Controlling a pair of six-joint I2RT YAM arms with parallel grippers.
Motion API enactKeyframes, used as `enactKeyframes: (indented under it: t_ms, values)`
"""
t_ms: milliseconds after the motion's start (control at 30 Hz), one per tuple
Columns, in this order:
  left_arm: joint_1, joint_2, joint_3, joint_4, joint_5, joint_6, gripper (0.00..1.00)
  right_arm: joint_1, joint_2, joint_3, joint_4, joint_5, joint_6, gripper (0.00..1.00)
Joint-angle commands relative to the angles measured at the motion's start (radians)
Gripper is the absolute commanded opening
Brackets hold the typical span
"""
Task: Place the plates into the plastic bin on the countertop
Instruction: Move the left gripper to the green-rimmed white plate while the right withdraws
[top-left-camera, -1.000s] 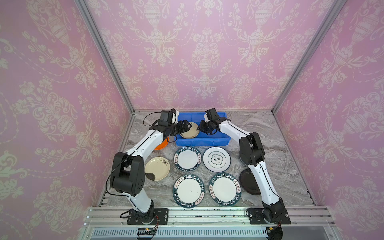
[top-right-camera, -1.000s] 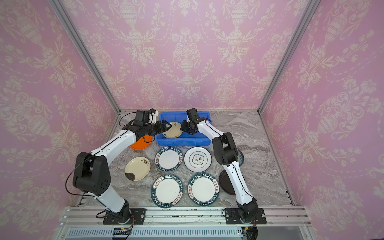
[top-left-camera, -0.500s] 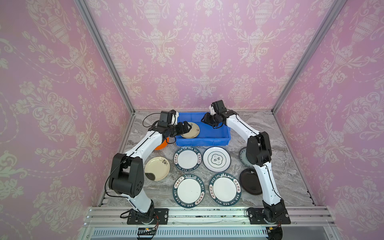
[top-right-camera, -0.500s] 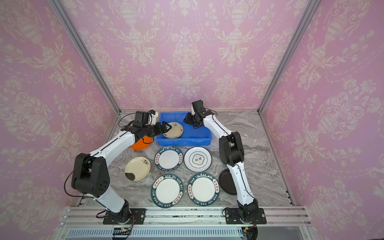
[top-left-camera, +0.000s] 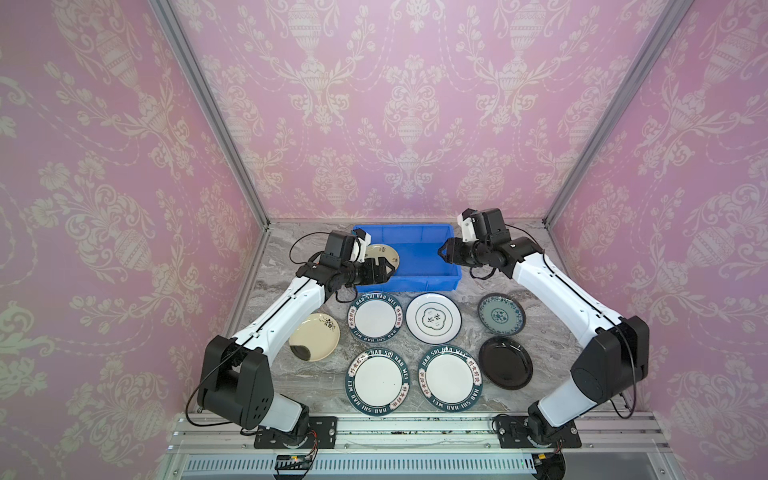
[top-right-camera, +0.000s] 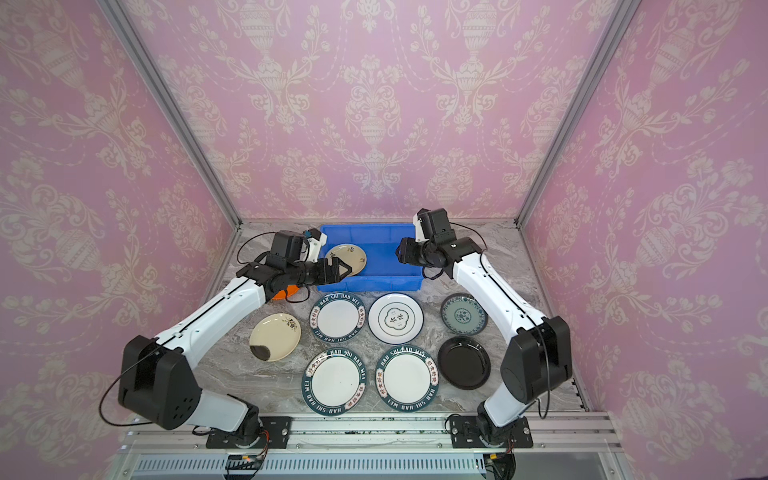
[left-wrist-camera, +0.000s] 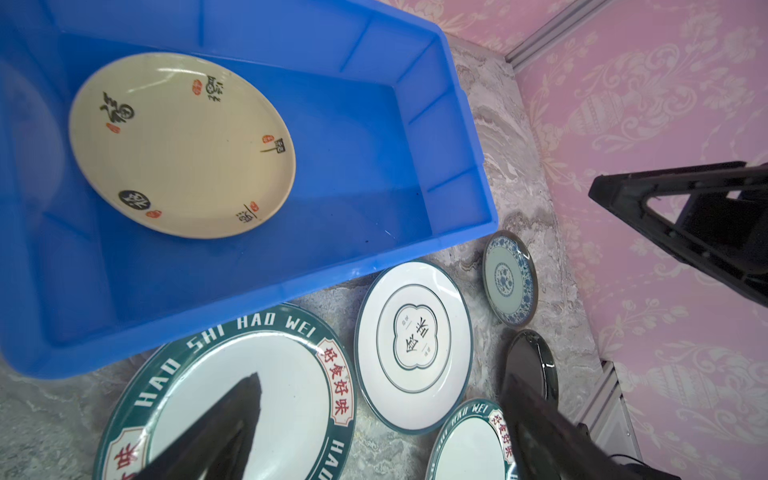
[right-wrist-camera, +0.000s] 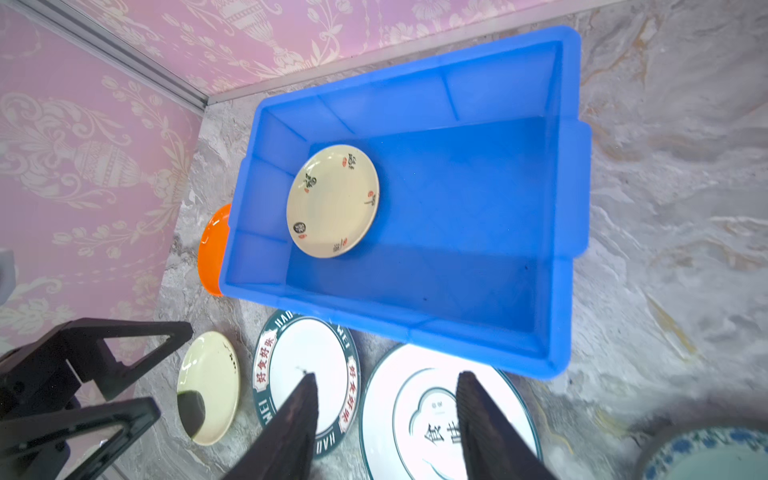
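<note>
Our left gripper (top-left-camera: 384, 266) has its fingers spread and empty at the bin's (top-left-camera: 419, 283) left end; our right gripper (right-wrist-camera: 386, 376) stands parted, holding nothing; one cream plate (left-wrist-camera: 181, 143) lies inside the bin; the other plates (top-left-camera: 376, 318) lie on the countertop (right-wrist-camera: 665, 187).

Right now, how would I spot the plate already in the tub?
Find the blue plastic bin at the back of the marbled countertop. One cream plate lies in its left end. Unlike the blotched cream plate outside, it carries small black-and-red calligraphy marks.
</note>
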Motion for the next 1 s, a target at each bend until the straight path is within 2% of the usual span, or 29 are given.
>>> enactKeyframes:
  t_ms: [0, 133, 333, 567, 733, 967]
  values:
    - [-0.046, -0.033, -0.052, -0.046, 0.008, 0.033, 0.92, -0.001, -0.160, -0.147, -0.050, 0.063, -0.022, 0.55]
    - [-0.137, -0.036, -0.094, -0.052, 0.008, 0.049, 0.91, -0.012, -0.267, -0.276, -0.046, 0.077, -0.004, 0.55]
    - [-0.246, -0.077, -0.182, 0.028, -0.015, 0.022, 0.95, -0.042, -0.306, -0.348, 0.017, 0.028, 0.022, 0.54]
    - [-0.288, -0.080, -0.178, 0.021, -0.054, -0.005, 0.98, -0.067, -0.299, -0.396, 0.134, -0.009, 0.036, 0.54]
    - [-0.324, -0.059, -0.184, 0.016, -0.044, 0.000, 0.94, -0.089, -0.298, -0.412, 0.162, -0.042, 0.021, 0.53]
    - [-0.427, -0.020, -0.209, 0.023, -0.032, 0.007, 0.87, -0.120, -0.250, -0.438, 0.195, -0.090, 0.014, 0.46]
